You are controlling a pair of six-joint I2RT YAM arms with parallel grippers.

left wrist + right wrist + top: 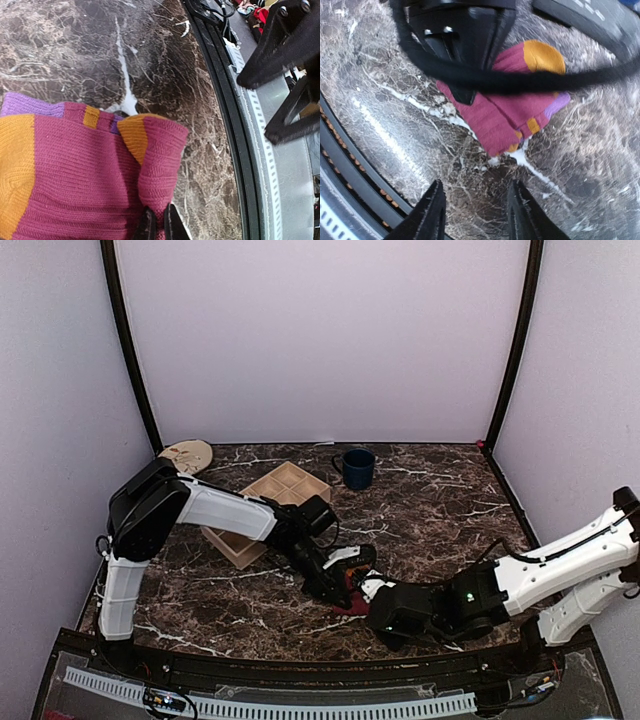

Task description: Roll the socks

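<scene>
The purple sock (pixel 75 170), magenta with orange stripes and a purple end, lies partly folded on the marble table near the front edge. It also shows in the top view (pixel 352 606) and the right wrist view (pixel 512 112). My left gripper (pixel 160 226) is shut on a raised fold of this sock; in the top view the left gripper (pixel 340 592) sits over it. My right gripper (pixel 477 215) is open and empty, just in front of the sock's folded edge, low over the table; the top view shows it (pixel 378 612) beside the sock. The dark brown argyle sock is out of view.
A wooden compartment tray (pixel 272 502) stands behind the left arm, with a blue mug (pixel 356 468) behind it to the right. A tan round object (pixel 187 455) lies at the back left. The table's black front rim (pixel 235 150) runs close to the sock.
</scene>
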